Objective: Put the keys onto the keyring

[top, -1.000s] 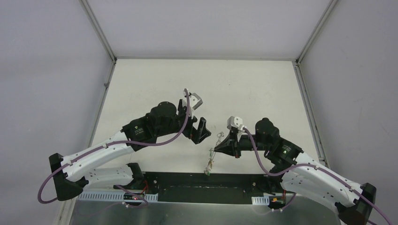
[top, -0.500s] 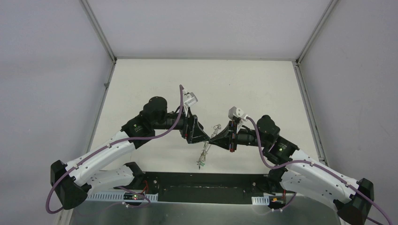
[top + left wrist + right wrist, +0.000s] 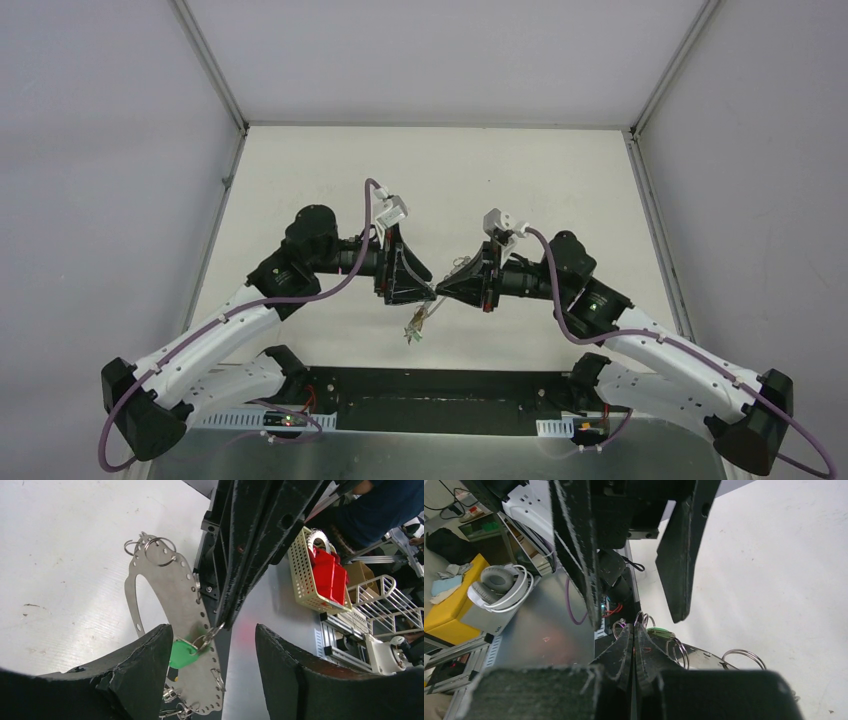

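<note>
left pincer (image 3: 212, 635) half hides green key (image 3: 182, 653) (keyring (image 3: 170, 587) too)

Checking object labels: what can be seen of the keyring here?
The keyring is a flat grey metal plate cut as a loop, its edge punched with holes, several carrying split rings. A green key hangs from one. The plate hangs tilted above the table, held by the shut right fingers; the open left fingers flank it.

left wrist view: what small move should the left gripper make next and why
Probably close the left gripper on the green key. The key sits between the gripper's open fingers, close to one of them, while the shut right gripper holds the keyring up right beside it.
</note>
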